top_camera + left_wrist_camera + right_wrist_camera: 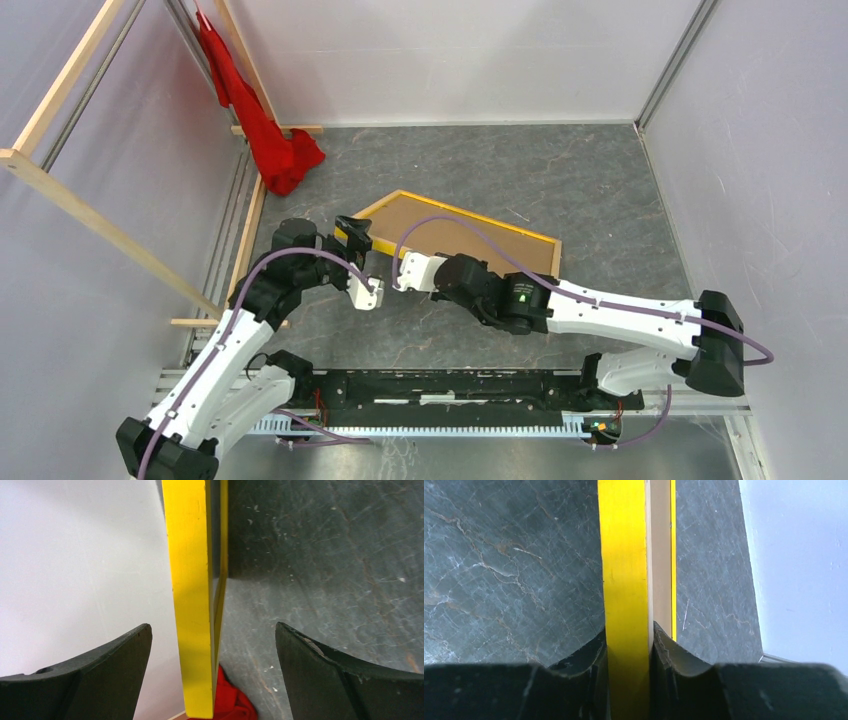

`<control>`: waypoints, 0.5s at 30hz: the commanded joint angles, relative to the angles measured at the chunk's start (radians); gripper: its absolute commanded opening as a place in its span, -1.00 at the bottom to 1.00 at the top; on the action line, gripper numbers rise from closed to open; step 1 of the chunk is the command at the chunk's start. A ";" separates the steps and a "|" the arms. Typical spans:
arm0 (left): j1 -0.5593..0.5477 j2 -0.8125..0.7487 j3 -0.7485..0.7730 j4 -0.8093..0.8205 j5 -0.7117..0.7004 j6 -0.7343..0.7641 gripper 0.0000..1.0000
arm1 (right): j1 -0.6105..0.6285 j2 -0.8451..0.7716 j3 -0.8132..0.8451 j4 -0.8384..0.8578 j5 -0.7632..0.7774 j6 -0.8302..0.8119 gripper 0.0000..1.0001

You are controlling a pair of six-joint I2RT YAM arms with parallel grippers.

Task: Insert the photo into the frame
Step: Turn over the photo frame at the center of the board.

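The frame (pixel 470 232) is tilted over the grey tabletop, yellow border up, and a brown board fills it. My right gripper (pixel 398 268) is shut on its near edge. In the right wrist view both fingers press the yellow edge (pixel 624 580) at the gripper (pixel 629 650). My left gripper (pixel 355 237) stands open around the frame's left corner. In the left wrist view the yellow edge (pixel 192 605) runs between the spread fingers (pixel 320 670) of the gripper (pixel 212 655) without touching them. The photo is not in view.
A red cloth (pixel 275 150) hangs at the back left corner and shows beyond the frame (pixel 230 705). Wooden bars (pixel 60 190) stand along the left. White enclosure walls ring the table. A black rail (pixel 450 385) runs between the arm bases.
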 commanded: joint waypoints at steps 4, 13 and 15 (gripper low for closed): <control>-0.003 -0.077 0.082 0.088 0.018 -0.144 1.00 | -0.043 0.005 0.211 0.021 -0.007 0.094 -0.60; 0.001 -0.014 0.339 0.203 -0.148 -0.675 1.00 | -0.366 0.220 0.685 -0.179 -0.364 0.309 -0.61; 0.003 0.023 0.399 0.200 -0.193 -0.782 1.00 | -0.450 0.283 0.774 -0.221 -0.463 0.346 -0.61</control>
